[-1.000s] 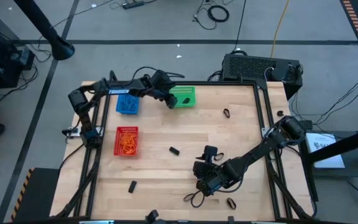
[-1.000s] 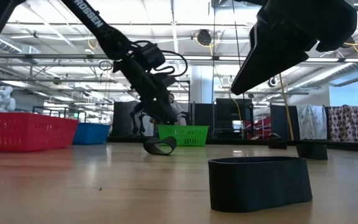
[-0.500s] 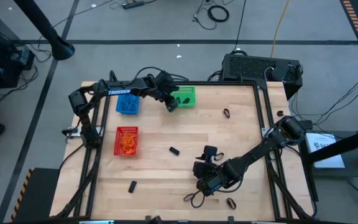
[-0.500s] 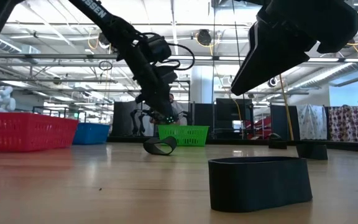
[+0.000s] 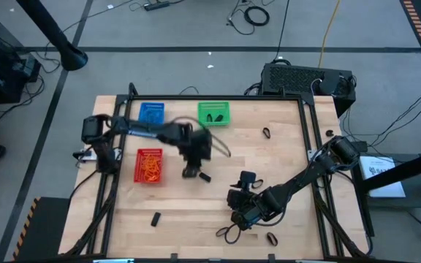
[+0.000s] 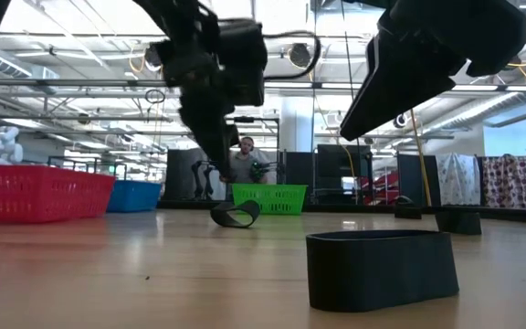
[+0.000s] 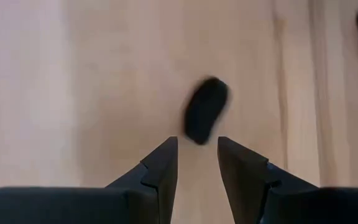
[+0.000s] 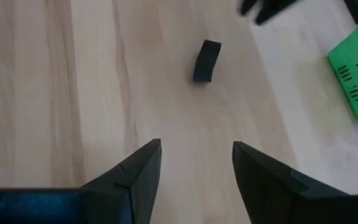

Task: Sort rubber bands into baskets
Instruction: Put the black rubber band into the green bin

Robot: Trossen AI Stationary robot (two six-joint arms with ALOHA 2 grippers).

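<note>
My left gripper (image 5: 191, 169) hovers over mid-table, open and empty, pointing down, just left of a black rubber band (image 5: 205, 177) that lies on the wood. In the left wrist view the band (image 7: 205, 110) sits just ahead of the fingertips (image 7: 197, 146). My right gripper (image 5: 241, 212) waits open and empty near the near edge (image 8: 196, 149). The blue basket (image 5: 150, 113) and green basket (image 5: 214, 113) stand at the far edge, and the red basket (image 5: 149, 165), holding orange bands, at the left. The green basket holds black bands.
More black bands lie loose on the table: one at the far right (image 5: 267, 133), one at the near left (image 5: 156, 218), one at the near edge (image 5: 272, 238). A black cable loop (image 5: 229, 234) lies by my right gripper. A person (image 6: 245, 160) shows in the room behind.
My left gripper has swung from above the green basket toward the table's near edge, turning to point down over the black band at mid-table. The bands and baskets have stayed put.
</note>
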